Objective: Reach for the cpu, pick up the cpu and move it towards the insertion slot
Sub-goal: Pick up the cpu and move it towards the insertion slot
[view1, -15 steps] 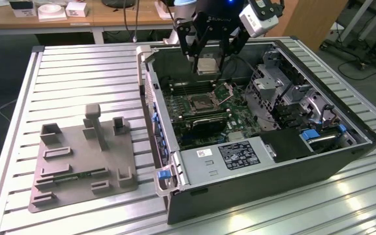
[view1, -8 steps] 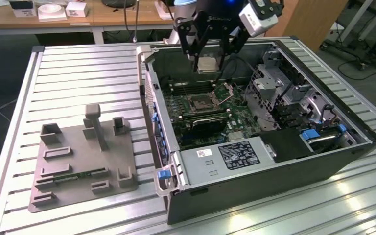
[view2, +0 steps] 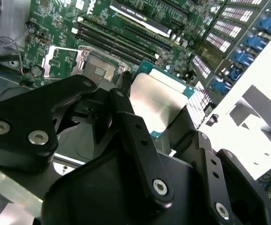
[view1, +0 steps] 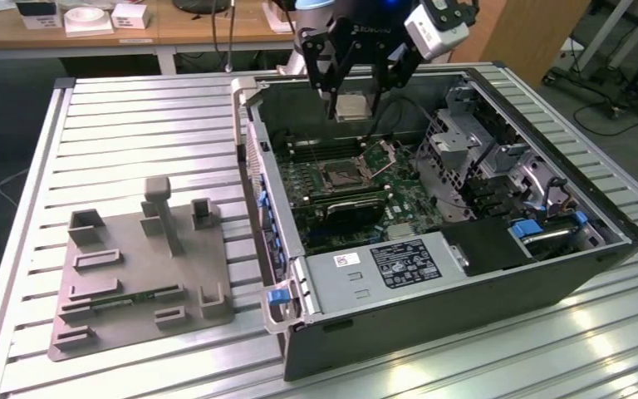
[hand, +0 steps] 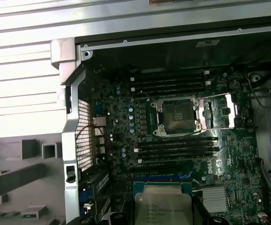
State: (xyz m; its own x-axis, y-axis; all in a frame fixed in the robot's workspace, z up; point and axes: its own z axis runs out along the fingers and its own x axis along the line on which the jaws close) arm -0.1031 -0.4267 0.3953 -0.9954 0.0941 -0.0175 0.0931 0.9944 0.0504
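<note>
The gripper (view1: 355,106) grips the cpu (view1: 354,105) (silver top, green rim) in its fingers (view2: 133,126), held above the open computer case (view1: 585,274), near its back edge, over the insertion slot (view1: 338,174).

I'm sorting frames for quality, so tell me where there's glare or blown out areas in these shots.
Second wrist view: the region past the case is washed white, behind the gripper holding the cpu. Exterior view: bright sheen on the table. First wrist view: the insertion slot is evenly lit.
</note>
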